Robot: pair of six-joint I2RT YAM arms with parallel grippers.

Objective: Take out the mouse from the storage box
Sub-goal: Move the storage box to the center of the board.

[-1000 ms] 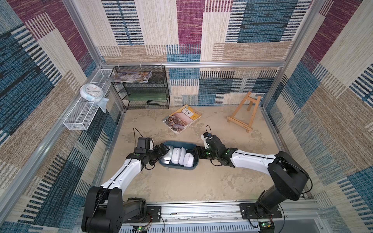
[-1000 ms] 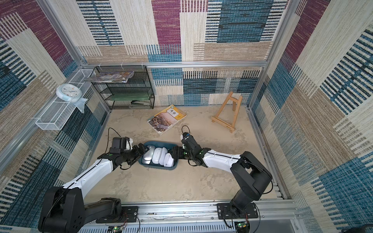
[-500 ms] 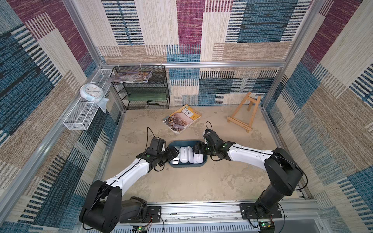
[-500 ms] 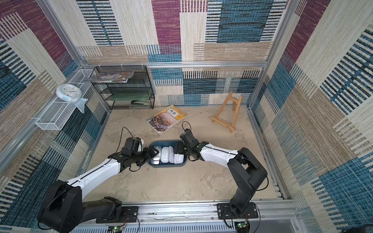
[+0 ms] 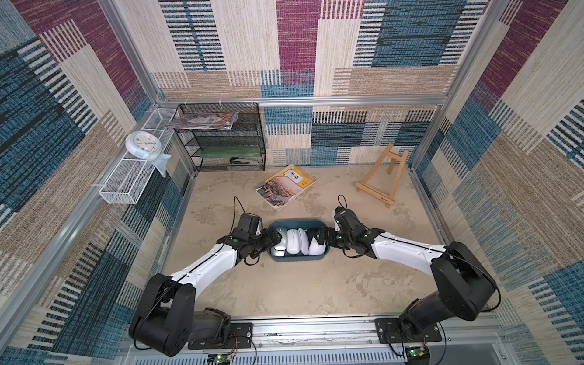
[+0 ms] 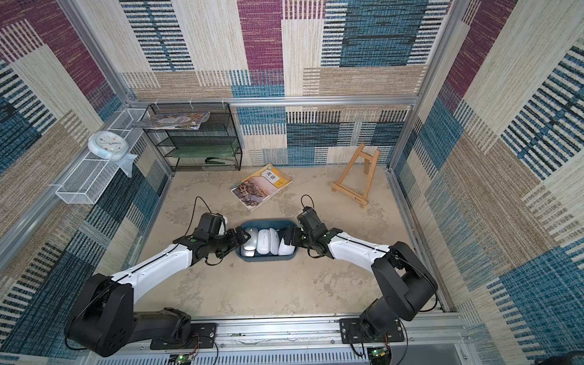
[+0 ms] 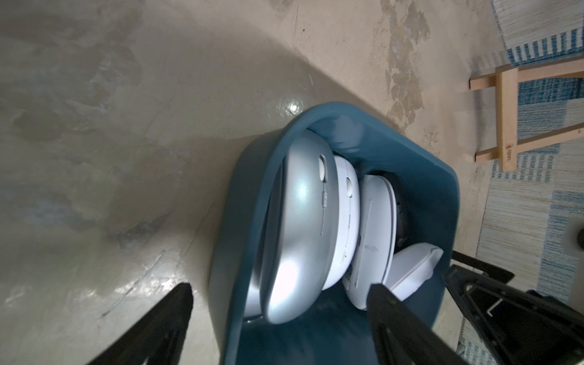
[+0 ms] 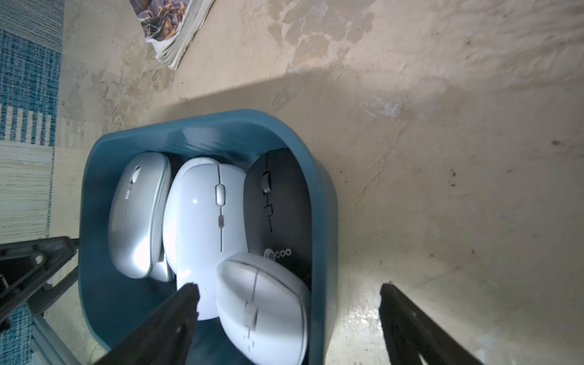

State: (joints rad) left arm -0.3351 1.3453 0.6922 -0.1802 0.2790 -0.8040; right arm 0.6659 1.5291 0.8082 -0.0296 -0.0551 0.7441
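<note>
The teal storage box [image 5: 297, 258] [image 6: 268, 258] sits mid-floor and holds several mice packed side by side. A silver mouse [image 7: 300, 227] [image 8: 139, 215] lies at its left end. Beside it are a white one [image 8: 205, 215] and a black one [image 8: 278, 208], and a small white mouse [image 8: 262, 303] [image 5: 316, 246] is tilted at the right end. My left gripper [image 5: 273, 238] [image 7: 281, 287] is open, straddling the box's left wall [image 7: 227, 221] and the silver mouse. My right gripper [image 5: 320, 240] [image 8: 289, 287] is open, straddling the right wall and the small white mouse.
A book [image 5: 286, 185] lies behind the box and a wooden easel [image 5: 382, 177] stands at the back right. A black mesh rack [image 5: 221, 139] is in the back left corner, with a white wire basket [image 5: 126, 180] and a clock [image 5: 142, 143] on the left wall.
The box with its mice has slid to the right. The left gripper followed it right and the right gripper drew back right, both staying open at the box's ends.
</note>
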